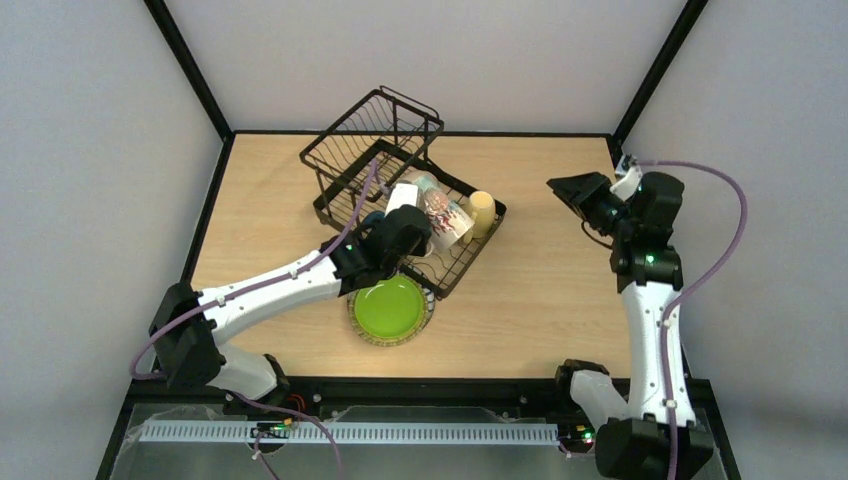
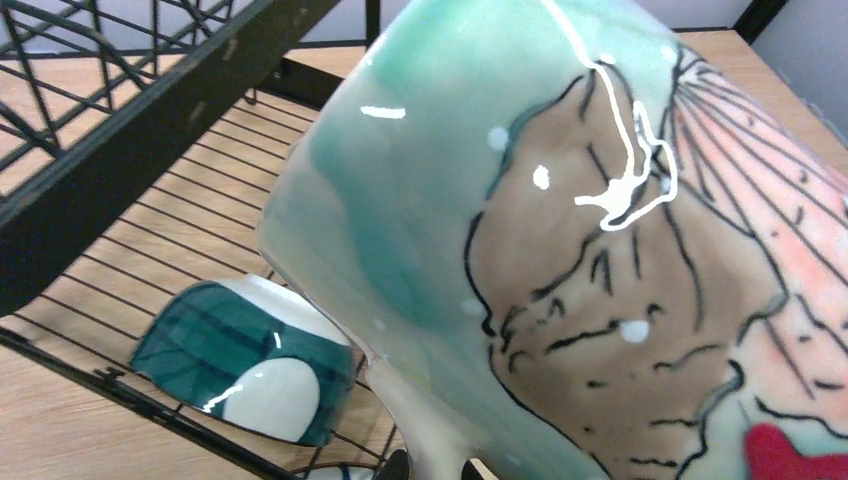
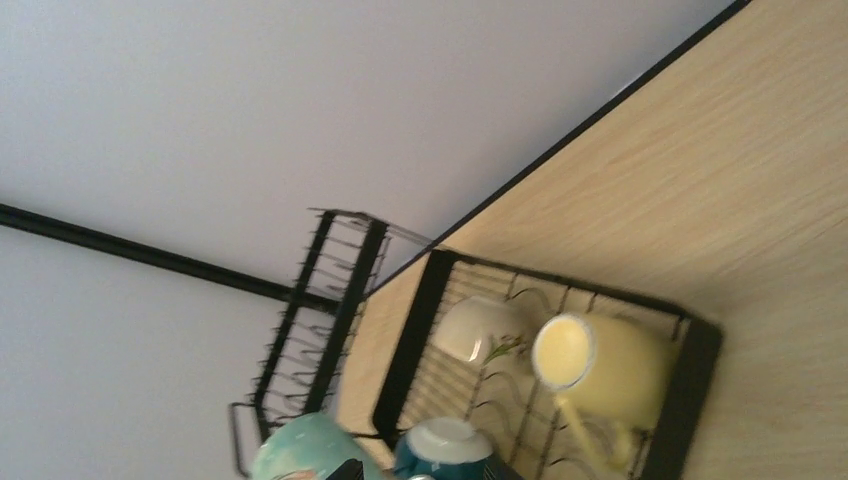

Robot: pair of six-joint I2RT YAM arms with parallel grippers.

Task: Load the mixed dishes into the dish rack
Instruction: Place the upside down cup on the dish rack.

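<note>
The black wire dish rack stands at the table's back centre. On its flat tray lie a white bowl and a yellow mug; a cream mug painted in teal, brown and pink is held above it. My left gripper is over the tray's near-left corner, shut on the cream mug's handle. The mug fills the left wrist view. A blue-outside bowl lies upside down on the tray wires below it. The green plate with a striped rim lies on the table before the rack. My right gripper is raised at the right, open and empty.
The right wrist view looks down on the tray with the white bowl, the yellow mug, the blue bowl and the raised basket tier. Black frame posts and grey walls bound the table. Bare wood lies right of the rack.
</note>
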